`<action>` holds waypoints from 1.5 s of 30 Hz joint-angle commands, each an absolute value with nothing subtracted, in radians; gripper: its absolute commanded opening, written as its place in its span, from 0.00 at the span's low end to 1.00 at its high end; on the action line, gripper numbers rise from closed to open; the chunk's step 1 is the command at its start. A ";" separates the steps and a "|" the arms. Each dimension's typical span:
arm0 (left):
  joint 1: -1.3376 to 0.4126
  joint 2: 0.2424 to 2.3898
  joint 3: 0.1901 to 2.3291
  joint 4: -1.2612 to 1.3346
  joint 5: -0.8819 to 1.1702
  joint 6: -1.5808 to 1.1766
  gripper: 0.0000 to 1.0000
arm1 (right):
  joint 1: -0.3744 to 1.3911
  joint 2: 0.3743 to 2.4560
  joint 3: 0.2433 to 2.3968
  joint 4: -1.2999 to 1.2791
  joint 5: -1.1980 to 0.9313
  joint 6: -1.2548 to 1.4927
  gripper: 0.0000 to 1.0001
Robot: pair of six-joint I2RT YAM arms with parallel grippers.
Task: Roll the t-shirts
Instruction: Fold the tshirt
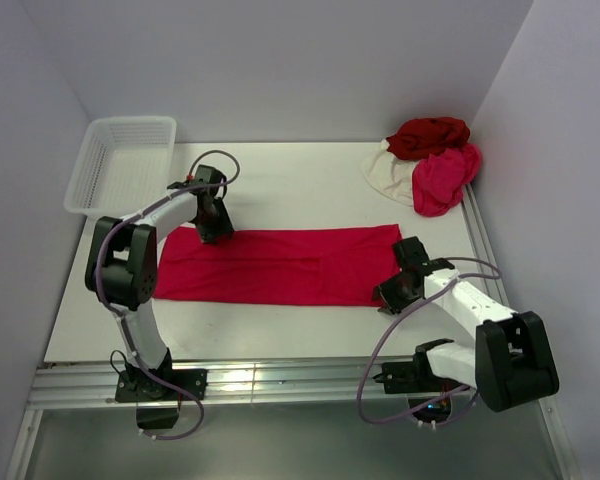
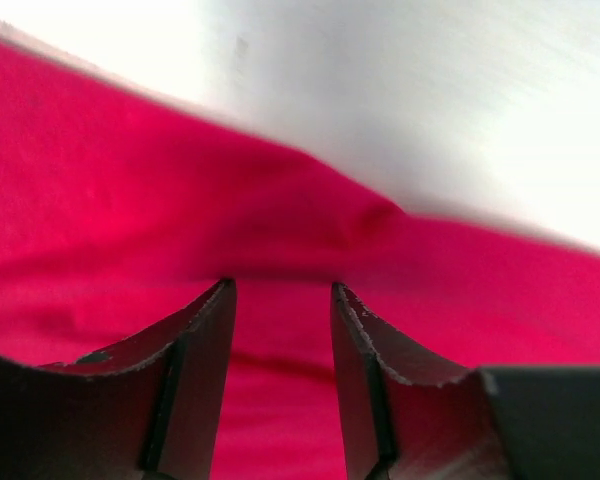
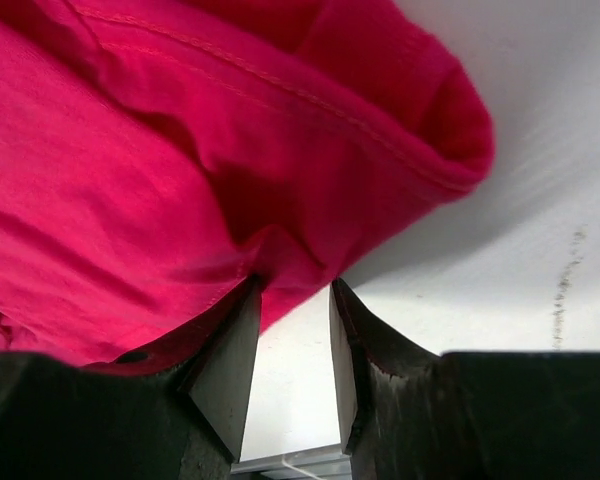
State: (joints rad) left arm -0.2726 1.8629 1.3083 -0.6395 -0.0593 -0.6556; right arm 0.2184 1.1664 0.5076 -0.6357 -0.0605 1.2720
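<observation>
A bright crimson t-shirt (image 1: pixel 280 265) lies folded into a long flat strip across the middle of the table. My left gripper (image 1: pixel 217 234) stands over the strip's far edge, some way right of its left corner. In the left wrist view its jaws (image 2: pixel 280 288) are open, tips down on the red cloth (image 2: pixel 100 180) beside a raised fold, nothing pinched. My right gripper (image 1: pixel 388 297) is at the strip's near right corner. Its jaws (image 3: pixel 293 285) are open too: the hemmed edge of the cloth (image 3: pixel 130 150) bunches against the left finger, and bare table shows in the gap. Dark red (image 1: pixel 430 135), pink (image 1: pixel 445 178) and cream white (image 1: pixel 387 172) t-shirts lie heaped at the back right.
A white mesh basket (image 1: pixel 120 160) stands at the back left corner. White walls close in the table (image 1: pixel 300 185) on three sides. A metal rail (image 1: pixel 280 380) runs along the near edge by the arm bases.
</observation>
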 commanded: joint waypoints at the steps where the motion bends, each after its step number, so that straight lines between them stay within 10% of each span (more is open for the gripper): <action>1: -0.247 1.905 1.341 -0.615 -0.086 -0.632 0.47 | 0.227 1.230 0.531 -0.600 -0.018 1.292 0.41; 22: -0.262 1.688 0.901 -0.604 -0.085 -0.771 0.44 | 0.183 1.646 0.911 -0.606 0.009 1.186 0.39; 39: -0.488 1.324 0.604 -0.528 0.257 -1.276 0.48 | 0.305 2.256 1.882 -0.716 -0.014 1.212 0.38; 45: -0.563 1.062 0.459 -0.281 0.296 -1.827 0.51 | 0.353 2.474 2.160 -0.588 -0.089 1.242 0.37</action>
State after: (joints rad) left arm -0.5228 1.1671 0.4835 -0.4145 0.2485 -1.4654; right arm 0.3344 2.4149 2.0609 -0.6571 -0.0536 1.2137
